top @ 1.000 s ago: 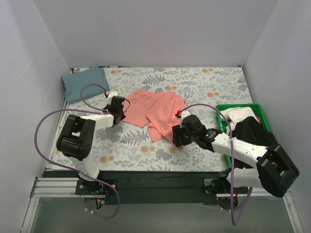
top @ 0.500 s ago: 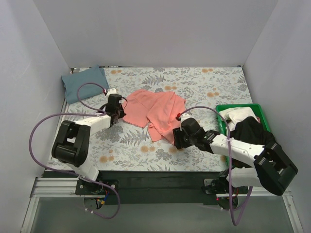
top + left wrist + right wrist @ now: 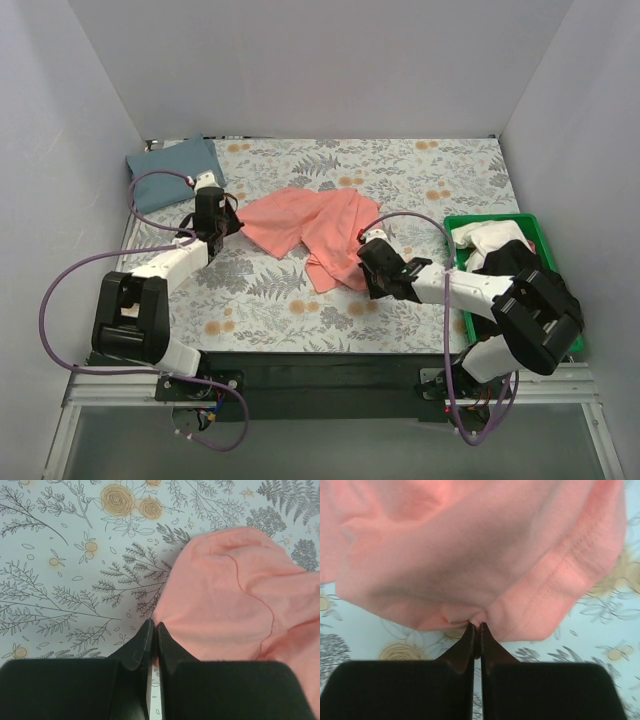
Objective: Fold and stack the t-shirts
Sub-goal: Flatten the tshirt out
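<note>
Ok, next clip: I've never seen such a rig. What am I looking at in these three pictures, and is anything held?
Two robot arms stand side by side at the near edge, each ending in a two-finger hand. The wide picture looks down from above and behind them; the other two come from cameras on the wrists, each looking past its own hand. On the floral cloth lie a crumpled coral-pink t-shirt and, back left, a folded blue-grey t-shirt; a green bin on the right holds white and black fabric. The left hand is shut on the pink shirt's left edge, the right hand on its near hem.
</note>
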